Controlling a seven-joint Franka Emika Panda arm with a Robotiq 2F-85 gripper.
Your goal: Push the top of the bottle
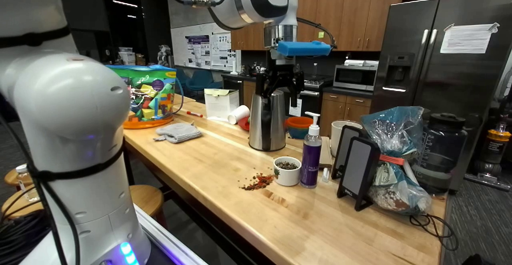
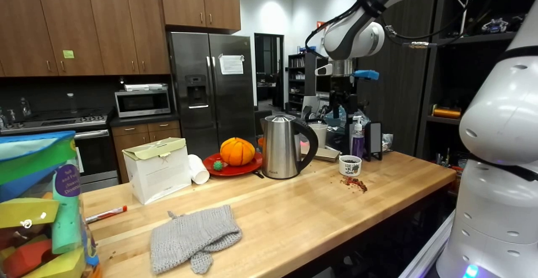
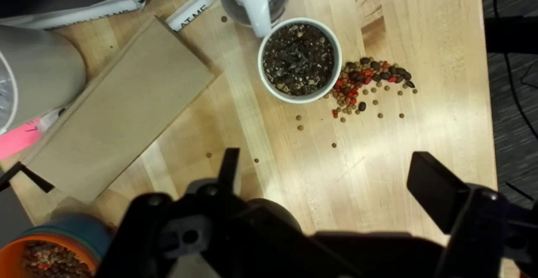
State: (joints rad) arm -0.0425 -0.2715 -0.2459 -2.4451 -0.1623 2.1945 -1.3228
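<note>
In both exterior views, brown cabinets (image 1: 348,13) and a dark refrigerator (image 1: 464,89) are seen in the background. In front of them a long wooden table (image 1: 224,165) is set, and over it the white robot arm (image 1: 88,109) is stretched. At one end a clear bag (image 1: 144,73) of coloured blocks (image 2: 25,208) is placed, with a grey knitted cloth (image 2: 189,236) laid near it. A steel kettle (image 2: 279,148) is stood upright farther along. The gripper (image 3: 325,160) is pointed downward above the table, its fingers (image 3: 437,190) spread wide, and the table is seen between them in the wrist view. Two black-framed speakers (image 1: 357,173) are propped upright towards the other end. Near them the purple bottle (image 1: 311,161) is found, stood upright on the table just beside a small white cup (image 1: 287,178) and apart from the gripper; whether bottle and cup are touching cannot be told. In an exterior view the bottle's white pump top (image 1: 314,129) is shown well above the cup, and in the wrist view its nozzle (image 3: 259,19) is turned towards the cup. The cup is filled with a dark, soil-like material (image 3: 298,59). Just beside it, small red and brown bits (image 3: 357,78) are scattered on the table
</note>
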